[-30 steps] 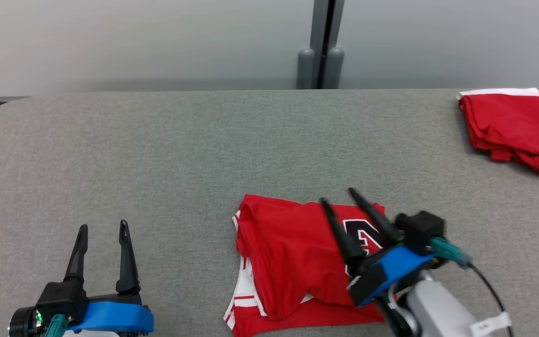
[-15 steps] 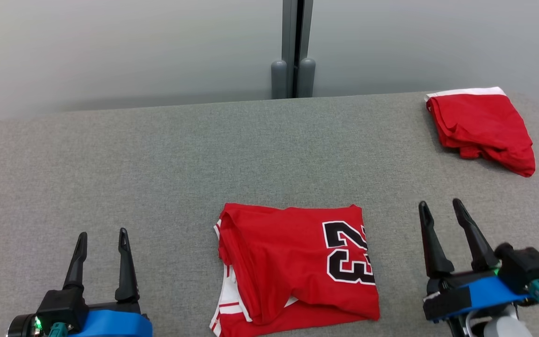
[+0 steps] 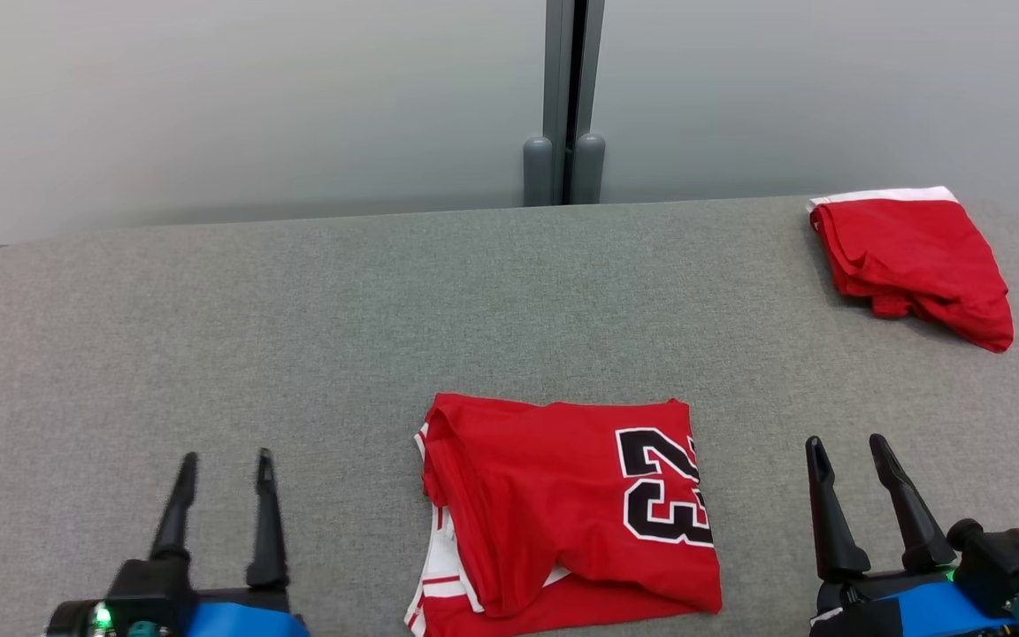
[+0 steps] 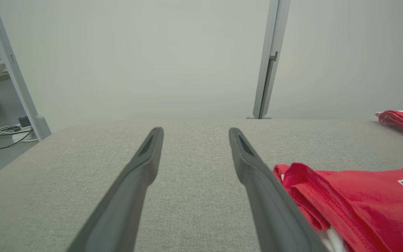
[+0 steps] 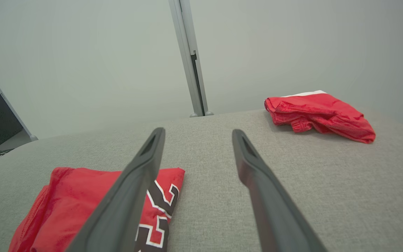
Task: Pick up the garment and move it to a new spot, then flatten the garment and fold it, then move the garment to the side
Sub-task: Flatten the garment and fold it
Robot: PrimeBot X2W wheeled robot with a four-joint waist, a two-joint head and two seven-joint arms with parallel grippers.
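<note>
Fingers (image 4: 142, 171) spread over grey surface (image 4: 194, 196); folded red garment (image 4: 362, 196) near.

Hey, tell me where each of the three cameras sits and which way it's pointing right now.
Head view: up on the robot's head, looking forward and down at the grey table; left gripper and right gripper flank the folded jersey.
Left wrist view: on the left wrist, looking along its open fingers across the table toward the wall; jersey at right.
Right wrist view: on the right wrist, along its open fingers the same way; jersey at lower left.
Shared: both wrist views show the jersey and the second red garment.
</note>
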